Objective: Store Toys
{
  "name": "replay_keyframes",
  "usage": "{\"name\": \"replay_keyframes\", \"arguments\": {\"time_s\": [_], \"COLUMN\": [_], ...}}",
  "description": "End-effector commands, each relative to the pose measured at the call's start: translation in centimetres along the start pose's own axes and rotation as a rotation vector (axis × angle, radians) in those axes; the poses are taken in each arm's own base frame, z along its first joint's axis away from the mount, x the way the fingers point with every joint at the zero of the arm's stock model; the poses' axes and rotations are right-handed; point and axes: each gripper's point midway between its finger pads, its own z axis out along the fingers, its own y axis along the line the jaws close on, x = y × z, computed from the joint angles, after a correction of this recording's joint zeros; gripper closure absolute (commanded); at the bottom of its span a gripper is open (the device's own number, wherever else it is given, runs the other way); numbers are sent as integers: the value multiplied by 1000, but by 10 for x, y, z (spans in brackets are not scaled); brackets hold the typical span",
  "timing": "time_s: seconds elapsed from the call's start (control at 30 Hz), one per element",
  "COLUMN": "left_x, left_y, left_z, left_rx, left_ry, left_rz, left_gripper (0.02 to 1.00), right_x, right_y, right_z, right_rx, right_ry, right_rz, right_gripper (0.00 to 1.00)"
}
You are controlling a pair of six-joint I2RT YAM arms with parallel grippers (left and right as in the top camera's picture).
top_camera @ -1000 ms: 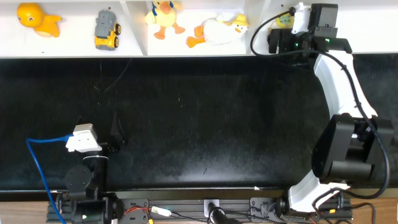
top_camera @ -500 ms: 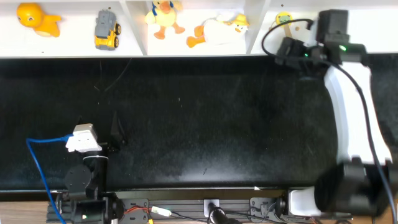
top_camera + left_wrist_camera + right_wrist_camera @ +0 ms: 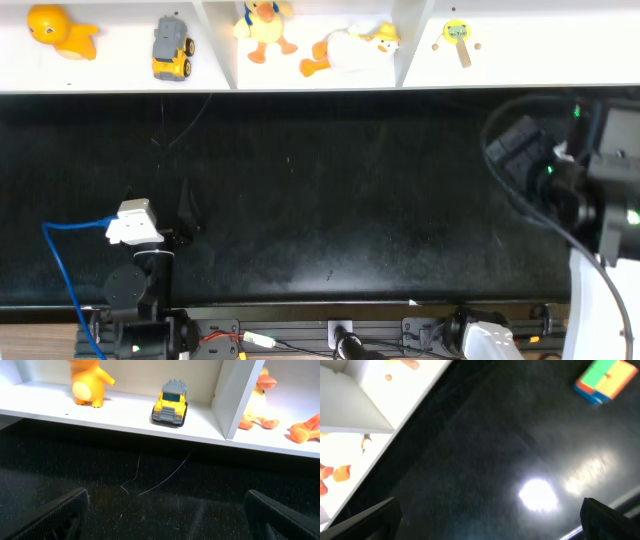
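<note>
At the near left, the left arm [image 3: 135, 222] was seen low over the worktop [image 3: 330, 190], its jaws spread wide with nothing held. At the right, the right arm [image 3: 590, 190] was held above the worktop, its jaws likewise wide apart and empty. A multicoloured cube [image 3: 604, 380] was seen lying on the worktop, apart from the shelf [image 3: 560, 45].

On the far shelf, an orange toy figure and a toy truck [image 3: 171, 48] were stored at the left. An upright plush duck [image 3: 263, 25] and a lying plush duck [image 3: 352, 48] were stored in the middle, and a small rattle drum at the right. The task was judged nearly done, with only the cube left.
</note>
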Motion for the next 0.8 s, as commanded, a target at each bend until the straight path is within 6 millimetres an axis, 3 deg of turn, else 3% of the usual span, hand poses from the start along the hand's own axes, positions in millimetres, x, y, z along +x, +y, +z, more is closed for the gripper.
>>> {"name": "replay_keyframes", "arguments": {"time_s": [0.03,0.23,0.57,0.8], "left_x": [1,1,1,1], "left_y": [0,0,0,0], "left_z": [0,0,0,0], "left_rx": [-1,-1,-1,-1], "left_ry": [-7,-7,-7,-7], "left_rz": [-7,-7,-6,-7], "left_gripper": [20,23,23,23], "right_x": [4,-11,-58,-80], "right_y": [-19,-45,-118,-158], "right_z": [-15,-8,61,94], "right_rx": [47,181,360,394], "right_ry": [-50,-117,-19,-23], "right_rz": [71,154,474,529], "right_gripper": [5,3,1,3]}}
